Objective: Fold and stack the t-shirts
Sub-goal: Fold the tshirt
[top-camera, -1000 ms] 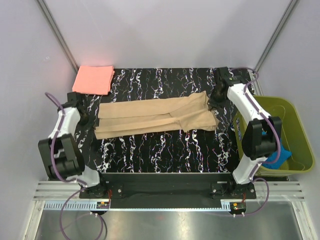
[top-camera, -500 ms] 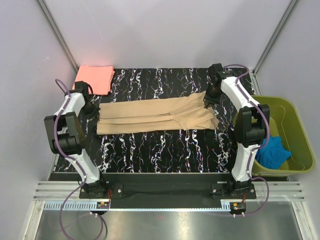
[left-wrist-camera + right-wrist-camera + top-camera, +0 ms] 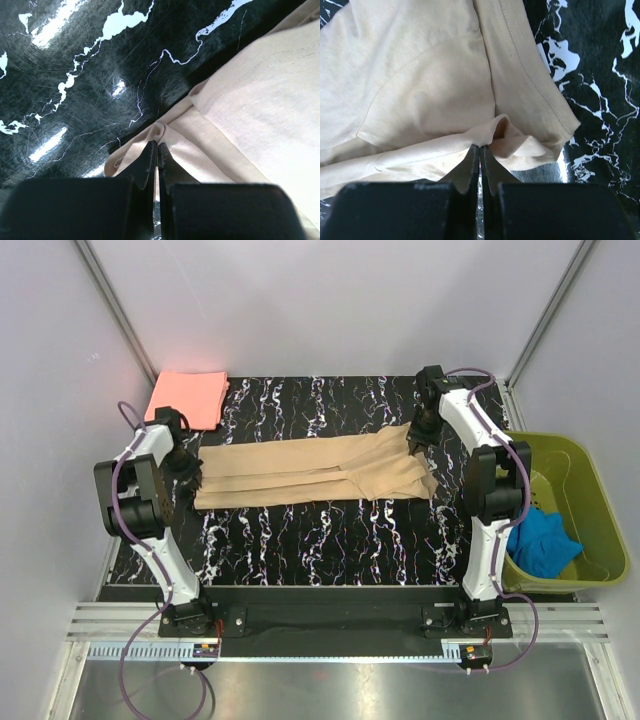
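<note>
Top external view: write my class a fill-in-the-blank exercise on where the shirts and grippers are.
The salmon-pink t-shirt lies folded at the far ____ corner of the table.
The left gripper and right gripper are each ____ on the tan t-shirt.
The olive-green basket holds a cloth coloured ____.
Missing words: left, shut, blue.

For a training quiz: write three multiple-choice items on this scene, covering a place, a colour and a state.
1. The pink shirt lies at the table's: A) middle B) far left corner C) near right corner.
2. The cloth in the basket is: A) blue B) red C) white.
3. The left pincer is: A) wide open B) shut on the tan shirt C) holding the pink shirt.
B, it sits folded at that corner; A, a blue heap lies inside; B, its tips pinch a tan fold.
</note>
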### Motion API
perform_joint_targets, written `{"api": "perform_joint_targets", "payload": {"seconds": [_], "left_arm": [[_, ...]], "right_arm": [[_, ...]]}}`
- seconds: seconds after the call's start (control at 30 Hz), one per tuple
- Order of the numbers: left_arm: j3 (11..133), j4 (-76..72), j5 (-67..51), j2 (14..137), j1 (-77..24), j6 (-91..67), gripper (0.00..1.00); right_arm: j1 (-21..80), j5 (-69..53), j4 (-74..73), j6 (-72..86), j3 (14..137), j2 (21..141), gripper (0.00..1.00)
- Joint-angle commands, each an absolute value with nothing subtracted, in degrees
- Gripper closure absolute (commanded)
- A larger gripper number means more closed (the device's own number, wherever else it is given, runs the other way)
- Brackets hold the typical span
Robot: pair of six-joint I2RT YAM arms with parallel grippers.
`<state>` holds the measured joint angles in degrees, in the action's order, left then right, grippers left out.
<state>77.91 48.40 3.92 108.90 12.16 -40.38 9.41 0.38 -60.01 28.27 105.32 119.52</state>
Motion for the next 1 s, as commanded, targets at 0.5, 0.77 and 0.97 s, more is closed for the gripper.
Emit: {"api": "perform_joint_targets", "payload": {"seconds": [0.5,0.77,0.97], "left_arm": [[78.4,47.9,12.3,91.9,1.2,-31.5,0.32],[63.8,35.8,-2.2,87.4,-6.1,-33.0,0.63],[62.8,31.6,-5.5,94.3,-6.9,-35.9,0.75]], "right_arm": [[14.7,-4.9,-60.0,25.2,114.8,119.9,0.45],[29.1,-14.9,-44.0,31.0,102.4,118.9,0.65],[32.4,-14.2,-38.2,33.6,95.8,118.1,1.00]]}}
